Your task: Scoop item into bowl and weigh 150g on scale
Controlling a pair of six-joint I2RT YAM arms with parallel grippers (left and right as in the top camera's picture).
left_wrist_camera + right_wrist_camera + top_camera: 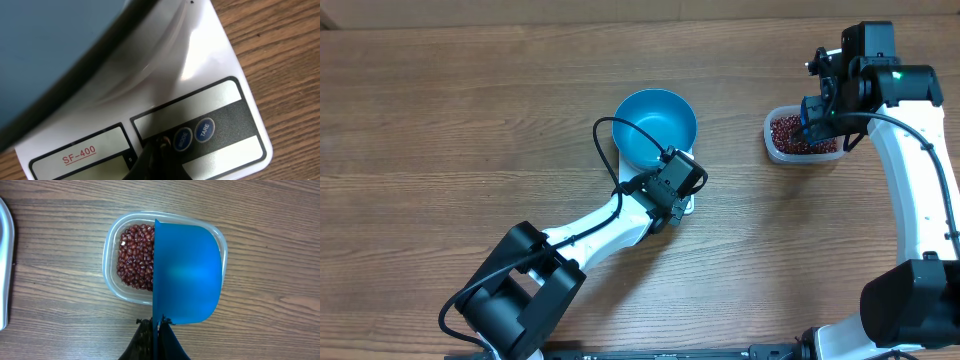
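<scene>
**Near field.** Left gripper (156, 152), carried on a white and black arm that reaches in from the near-left side of the small white square kitchen scale (210, 65). The dark fingers are pressed together and hold nothing. Their tip stands on the near edge of the scale, at its dark control panel, just beside the round blue MODE button (183, 137). Whether it touches the button cannot be told. A second round blue button marked TARE (205, 130) lies just beyond, and a pale display strip (195, 102) runs above both.

**Middle field.** Round deep bright blue bowl (655, 128), seated on the scale platform and covering most of it. Its interior shows plain blue.

**Far field.** Clear rounded-rectangular plastic tub (107, 255), on the brown wooden table (440, 120) to the right of the scale and well apart from it. The tub holds the small dark red-brown oval beans (136, 255) in a loose layer. Above the tub hangs the right gripper (159, 325), its fingers clamped on the thin handle of a small blue plastic scoop (187, 272). The scoop covers the tub's right half in the wrist view. Whether it carries beans cannot be told.
</scene>
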